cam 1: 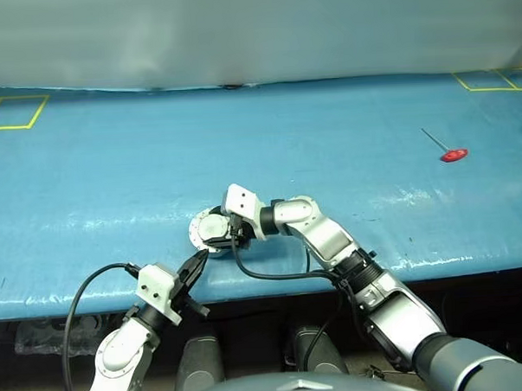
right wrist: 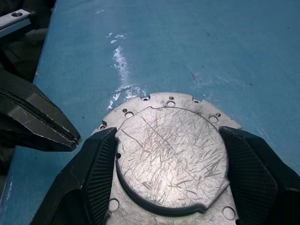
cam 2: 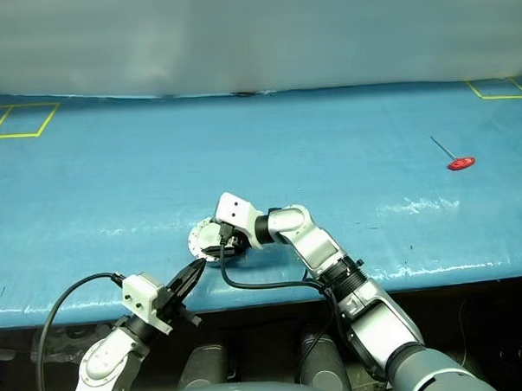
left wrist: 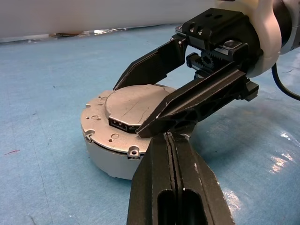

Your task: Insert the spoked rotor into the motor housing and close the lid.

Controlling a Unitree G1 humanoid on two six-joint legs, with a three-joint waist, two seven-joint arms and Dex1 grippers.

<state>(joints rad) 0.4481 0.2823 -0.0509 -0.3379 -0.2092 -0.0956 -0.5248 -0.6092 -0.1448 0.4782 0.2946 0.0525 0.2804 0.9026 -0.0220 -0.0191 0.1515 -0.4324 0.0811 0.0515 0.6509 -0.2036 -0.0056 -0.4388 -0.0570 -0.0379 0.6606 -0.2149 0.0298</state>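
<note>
A: Blue-covered desk (cam 1: 344, 123) all round, front edge close. Nearest, left end effector (left wrist: 171, 154) clenched on nothing, tips just beside the motor housing (left wrist: 110, 161).

B: Housing close to that front edge, lid (right wrist: 171, 157) down flat over it, scratched raised centre up. Spoked rotor presumably inside; hidden, cannot tell.

A: Right end effector (right wrist: 168, 173) closed on the housing, 1 finger on each side of the raised centre.

B: Risks from here, as a judgement: squeezing off-centre could skid the housing toward the near edge. Pressing down with the lid not fully seated might tilt it or jam it on the rim.

A: Also crowded: 2 end effectors close together on the near side, so a sideways sweep could knock 1 against the other.

B: Plenty of open room farther back and to both sides. Far right, well apart, a red-headed tool (cam 1: 452, 154). Yellow tape squares (cam 1: 13, 112) at the far corners.
</note>
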